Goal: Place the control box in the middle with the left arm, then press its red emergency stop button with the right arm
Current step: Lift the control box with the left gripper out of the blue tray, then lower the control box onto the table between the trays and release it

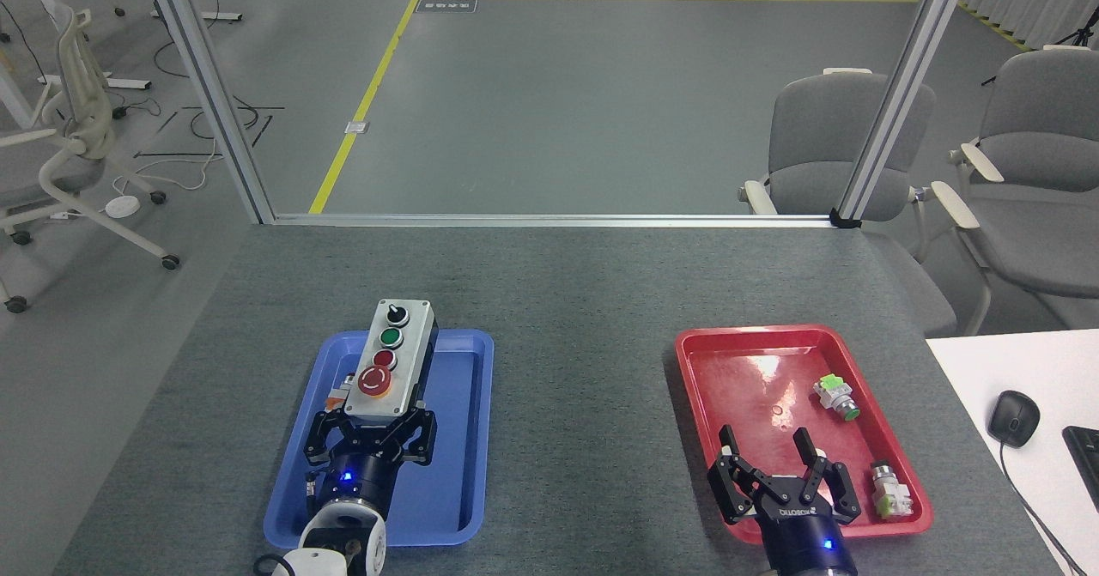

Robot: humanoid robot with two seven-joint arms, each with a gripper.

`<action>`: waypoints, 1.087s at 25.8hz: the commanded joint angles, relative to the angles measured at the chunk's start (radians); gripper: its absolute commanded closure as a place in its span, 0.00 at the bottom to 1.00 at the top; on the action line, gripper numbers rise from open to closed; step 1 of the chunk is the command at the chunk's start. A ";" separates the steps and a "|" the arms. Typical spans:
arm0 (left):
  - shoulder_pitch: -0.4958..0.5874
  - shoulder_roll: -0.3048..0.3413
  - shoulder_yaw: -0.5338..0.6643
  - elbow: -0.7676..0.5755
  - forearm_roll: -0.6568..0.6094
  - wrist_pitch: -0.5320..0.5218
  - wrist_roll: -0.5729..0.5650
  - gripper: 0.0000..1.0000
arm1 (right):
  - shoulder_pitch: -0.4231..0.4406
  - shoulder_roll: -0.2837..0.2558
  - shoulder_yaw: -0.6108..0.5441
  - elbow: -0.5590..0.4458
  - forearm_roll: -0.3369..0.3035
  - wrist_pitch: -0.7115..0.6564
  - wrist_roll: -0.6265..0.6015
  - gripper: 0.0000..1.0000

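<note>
Left arm's black multi-finger gripper, lower left of the frame, is closed on the near end of the elongated light-grey control box with black base, which appears raised above the blue plastic tray, its far end overhanging the tray's far rim. Top row, far to near: black knob, green button, small red button, then the large red mushroom emergency stop button on a yellow collar. Only one view is given. Judged step: carry rightward to the bare dark-grey speckled tabletop between the trays; keep the box level, clear the tray rim, and set it flat. Right arm's black gripper with white lettering, lower right, hangs with fingers spread, empty, over the red plastic tray.
</note>
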 commanded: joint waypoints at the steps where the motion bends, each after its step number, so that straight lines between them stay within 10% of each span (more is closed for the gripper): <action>1: 0.007 -0.002 -0.021 -0.046 -0.003 0.005 -0.015 1.00 | 0.000 0.000 -0.001 0.000 0.000 -0.001 -0.004 0.02; 9: 0.006 -0.162 -0.165 -0.041 -0.097 0.091 -0.052 1.00 | 0.005 -0.002 -0.001 -0.002 0.000 -0.001 -0.004 0.02; 28: -0.158 -0.171 -0.550 0.206 0.045 0.160 -0.083 1.00 | 0.006 0.002 -0.015 0.000 -0.002 -0.025 0.003 0.02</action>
